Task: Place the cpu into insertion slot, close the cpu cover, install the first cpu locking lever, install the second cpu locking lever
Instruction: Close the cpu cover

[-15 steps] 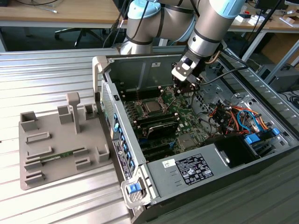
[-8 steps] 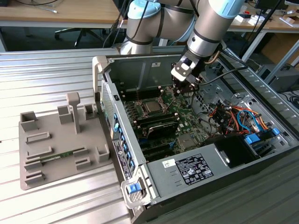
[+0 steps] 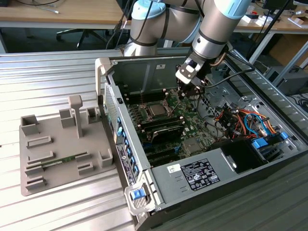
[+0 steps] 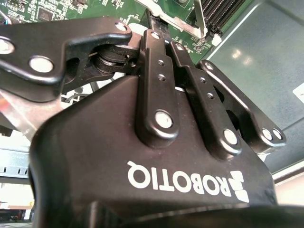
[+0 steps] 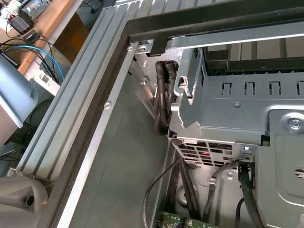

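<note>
Green circuit board [image 3: 183, 115] (inside the open case [image 3: 144, 72]) carries the cpu [image 3: 157, 110], framed by the flat-lying cpu cover [image 3: 149, 106]; just beyond, toward the exterior view's right, the gripper [image 3: 183, 95] hangs with fingers clenched together.

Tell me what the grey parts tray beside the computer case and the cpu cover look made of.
The grey parts tray: probably plastic, matte uniform grey, chunky moulded or printed shapes. The cpu cover: apparently metal, thin silver frame with a bright sheen.

Silver-grey arm [image 3: 216, 26] angled steeply down, wrist [image 3: 208, 48] tilted, claw [image 3: 183, 93] low, fingers [image 4: 154, 57] drawn close together.
</note>
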You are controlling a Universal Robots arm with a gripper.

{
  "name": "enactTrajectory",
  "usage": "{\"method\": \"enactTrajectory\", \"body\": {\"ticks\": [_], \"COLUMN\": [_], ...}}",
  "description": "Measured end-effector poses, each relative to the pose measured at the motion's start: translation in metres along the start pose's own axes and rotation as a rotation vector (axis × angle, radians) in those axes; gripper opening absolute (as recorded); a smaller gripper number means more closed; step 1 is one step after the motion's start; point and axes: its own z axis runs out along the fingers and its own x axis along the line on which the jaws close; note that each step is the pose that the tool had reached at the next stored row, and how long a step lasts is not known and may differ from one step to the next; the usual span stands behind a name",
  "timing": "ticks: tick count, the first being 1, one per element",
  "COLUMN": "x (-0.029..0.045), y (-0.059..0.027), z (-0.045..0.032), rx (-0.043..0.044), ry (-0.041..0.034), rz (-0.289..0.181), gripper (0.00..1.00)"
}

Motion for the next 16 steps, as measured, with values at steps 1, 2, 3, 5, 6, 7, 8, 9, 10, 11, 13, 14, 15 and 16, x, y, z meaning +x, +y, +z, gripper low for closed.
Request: {"method": "enactTrajectory", "body": {"ticks": [1, 2, 3, 5, 6, 7, 8, 9, 10, 11, 13, 14, 15, 16], "x": [0.0000, 0.0000, 0.0001, 0.0001, 0.0001, 0.0002, 0.0002, 0.0002, 0.0002, 0.0002, 0.0003, 0.0003, 0.0003, 0.0004], "y": [-0.0002, -0.0004, -0.0006, -0.0012, -0.0013, -0.0016, -0.0018, -0.0020, -0.0022, -0.0025, -0.0029, -0.0032, -0.0034, -0.0035], "z": [0.0000, 0.0001, 0.0001, 0.0002, 0.0002, 0.0003, 0.0003, 0.0004, 0.0004, 0.0005, 0.0006, 0.0006, 0.0007, 0.0007], "rx": [0.0000, 0.0000, 0.0000, 0.0000, 0.0000, 0.0000, 0.0000, 0.0000, 0.0000, 0.0000, 0.0000, 0.0000, 0.0000, 0.0000], "ry": [0.0000, 0.0000, 0.0000, -0.0001, -0.0001, -0.0001, -0.0001, -0.0001, -0.0001, -0.0001, -0.0001, -0.0001, -0.0001, 0.0000], "rz": [0.000, 0.000, 0.000, 0.000, 0.000, 0.000, 0.000, 0.000, 0.000, 0.000, 0.000, 0.000, 0.000, 0.000], "gripper": [0.10, 0.10, 0.10, 0.10, 0.10, 0.10, 0.10, 0.10, 0.10, 0.10, 0.10, 0.10, 0.10, 0.10]}}
